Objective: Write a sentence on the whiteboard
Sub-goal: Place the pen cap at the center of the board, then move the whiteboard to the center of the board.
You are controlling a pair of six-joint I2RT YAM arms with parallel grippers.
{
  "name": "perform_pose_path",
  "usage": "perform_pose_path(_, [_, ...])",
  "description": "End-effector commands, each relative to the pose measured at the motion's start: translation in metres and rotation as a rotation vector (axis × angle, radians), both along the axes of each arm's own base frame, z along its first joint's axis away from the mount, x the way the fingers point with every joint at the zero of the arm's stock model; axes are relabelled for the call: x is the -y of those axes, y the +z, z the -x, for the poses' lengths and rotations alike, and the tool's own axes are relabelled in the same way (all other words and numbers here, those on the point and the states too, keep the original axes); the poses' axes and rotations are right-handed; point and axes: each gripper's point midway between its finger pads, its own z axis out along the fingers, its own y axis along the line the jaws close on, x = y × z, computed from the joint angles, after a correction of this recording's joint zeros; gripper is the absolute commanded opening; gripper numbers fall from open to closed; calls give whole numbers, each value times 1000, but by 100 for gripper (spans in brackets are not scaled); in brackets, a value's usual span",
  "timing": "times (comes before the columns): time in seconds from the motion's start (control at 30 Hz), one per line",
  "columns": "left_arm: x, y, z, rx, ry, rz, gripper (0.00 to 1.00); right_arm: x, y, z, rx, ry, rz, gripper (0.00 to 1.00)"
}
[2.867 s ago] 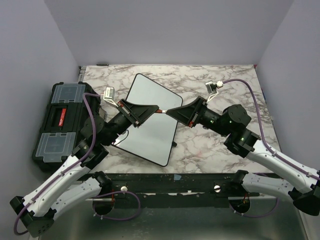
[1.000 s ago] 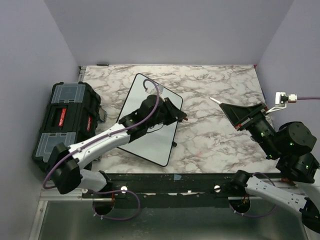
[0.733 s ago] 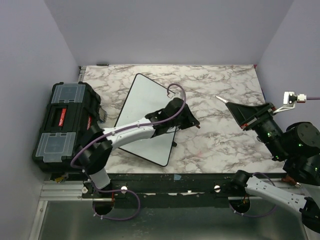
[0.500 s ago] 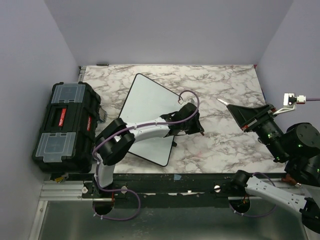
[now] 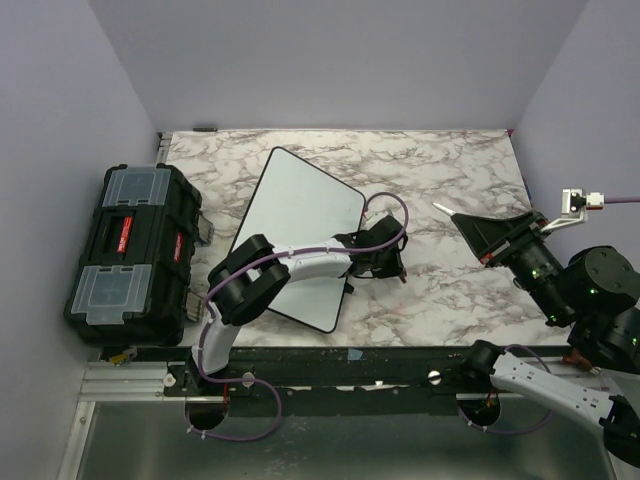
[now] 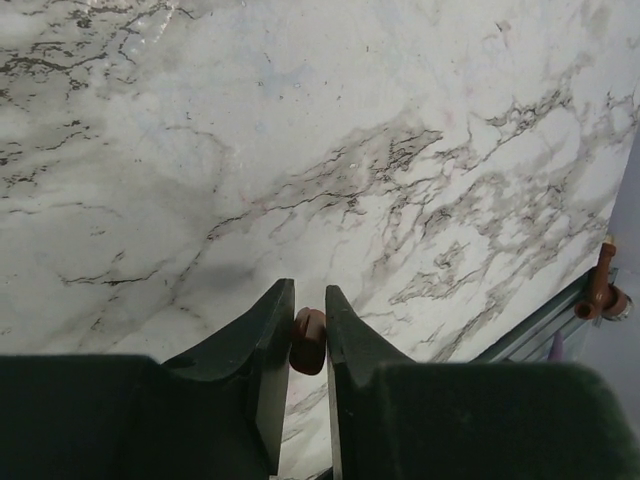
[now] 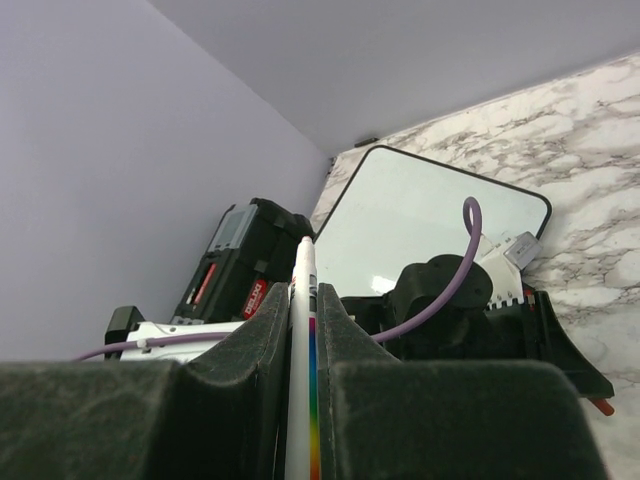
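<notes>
The whiteboard (image 5: 295, 215) lay askew on the desk (image 5: 450, 170), with the toolbox (image 5: 125, 250) near its left side. Just off the whiteboard's right edge, the left gripper (image 6: 308, 295) hung low over bare marble, its jaws narrow and pinching a small reddish cap (image 6: 309, 340). Well to the right of the whiteboard, the right gripper (image 7: 303, 290) sat high above the desk, clamped on a white marker (image 7: 303, 400) with a rainbow stripe, its tip toward the whiteboard.

Marble tabletop (image 6: 300, 150), grey-veined, filling view; left gripper (image 6: 308, 292) at bottom centre, dark jaws pinched on small red-brown cap (image 6: 308, 342); metal rail (image 6: 540, 330) past table edge, lower right.
</notes>
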Motion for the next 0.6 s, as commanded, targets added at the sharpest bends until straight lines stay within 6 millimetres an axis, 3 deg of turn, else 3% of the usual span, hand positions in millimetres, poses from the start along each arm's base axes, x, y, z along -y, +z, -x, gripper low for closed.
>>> perform_pose_path(0.0, [3,0,-1,31,-11,-14,26,2,-7,-3,-6,-23,13,1])
perform_pose_path(0.33, [1,11,3,77,-57,-12,48,1,-9,-5,-10,-25,15,1])
perform_pose_path(0.57, [-8,39,8,163,-81,7,69,0,-9,-4,-17,-18,8,1])
